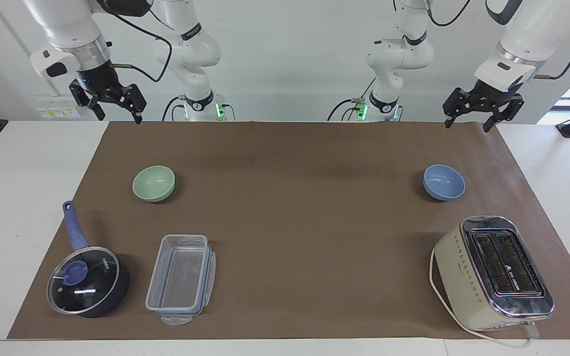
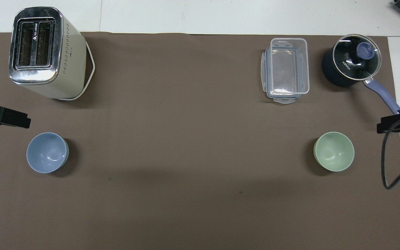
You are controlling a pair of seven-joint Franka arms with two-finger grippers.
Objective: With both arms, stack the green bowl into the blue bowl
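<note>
- The small round pale mint-green bowl (image 1: 154, 183) sat upright toward the right arm's end of the brown mat (image 1: 290, 207); the matching periwinkle-blue bowl (image 1: 444, 182) sat well apart, toward the left arm's end; nothing was stacked yet.
- Risks, as I judged them: a pinch on the thin rim could tip the green bowl; the long carry could clip the cream toaster (image 1: 493, 272) near the blue bowl; an off-centre drop could skate the blue bowl away.
- The right gripper (image 1: 115, 110) hung raised over the mat's robot-side edge, jaws apart and empty; the left gripper (image 1: 468, 118) likewise, fingers spread, holding nothing.
</note>
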